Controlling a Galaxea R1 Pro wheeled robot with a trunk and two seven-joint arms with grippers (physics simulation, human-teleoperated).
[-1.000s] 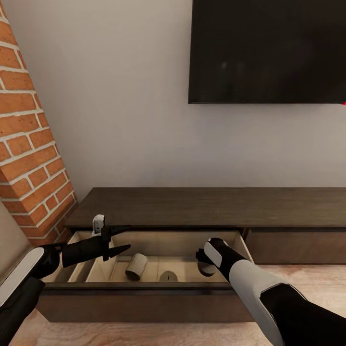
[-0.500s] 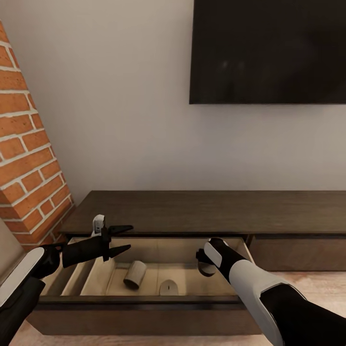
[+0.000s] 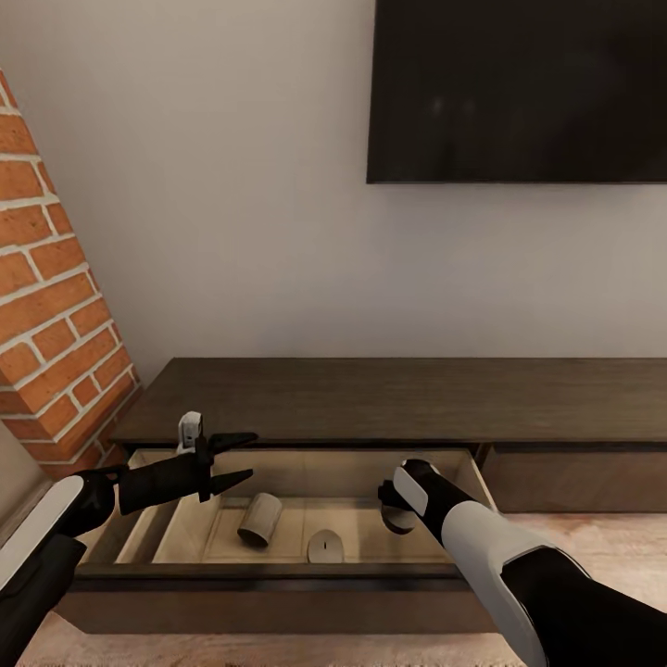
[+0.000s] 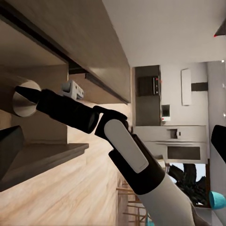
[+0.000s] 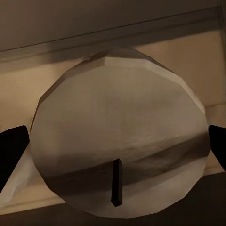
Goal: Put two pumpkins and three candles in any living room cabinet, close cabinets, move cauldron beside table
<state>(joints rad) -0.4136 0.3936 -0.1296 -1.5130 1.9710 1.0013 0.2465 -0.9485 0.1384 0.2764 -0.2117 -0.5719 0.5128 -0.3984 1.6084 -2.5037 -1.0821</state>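
Note:
The long dark-brown cabinet (image 3: 371, 398) stands against the wall with its left drawer (image 3: 278, 582) pulled out. Two pale candles are inside the drawer: one lies on its side (image 3: 260, 518), the other stands upright (image 3: 325, 547). My right gripper (image 3: 396, 508) hangs over the drawer's right part, shut on a third candle (image 5: 120, 141). That candle's round top and dark wick sit between the fingertips (image 5: 12, 150). The left wrist view shows the same candle (image 4: 23, 96) at the end of my right arm. My left gripper (image 3: 251, 456) is open and holds nothing, above the drawer's left part. The pumpkins and cauldron are out of view.
A black TV (image 3: 519, 93) hangs on the wall above the cabinet. A brick wall (image 3: 46, 306) rises at the left. A closed drawer front (image 3: 574, 477) is to the right of the open one, with wooden floor (image 3: 593, 547) in front.
The whole picture has shifted slightly, so the camera moved. Both arms keep their pose over the open drawer, and the right gripper still holds its candle.

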